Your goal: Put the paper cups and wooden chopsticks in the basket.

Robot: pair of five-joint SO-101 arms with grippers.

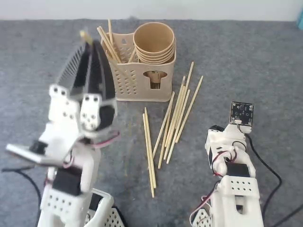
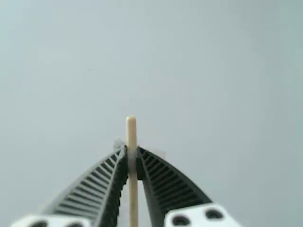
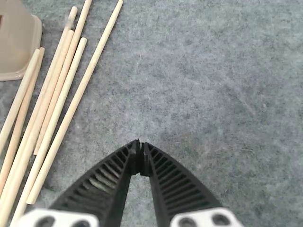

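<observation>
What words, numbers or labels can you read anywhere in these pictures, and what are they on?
None can be read.
The basket carries only a cut-out emblem on its front, no letters.
Any print on the circuit board on the right arm is too small to read.
The paper cups and chopsticks are bare.

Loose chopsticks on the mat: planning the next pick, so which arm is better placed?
Right: the right gripper, shut and empty, sits low beside the loose chopsticks; the left gripper is raised, clamped on a chopstick.

Grey felt mat [image 1: 246, 56] covers tabletop — pale wall strip [image 1: 142, 8] along far edge.
</observation>
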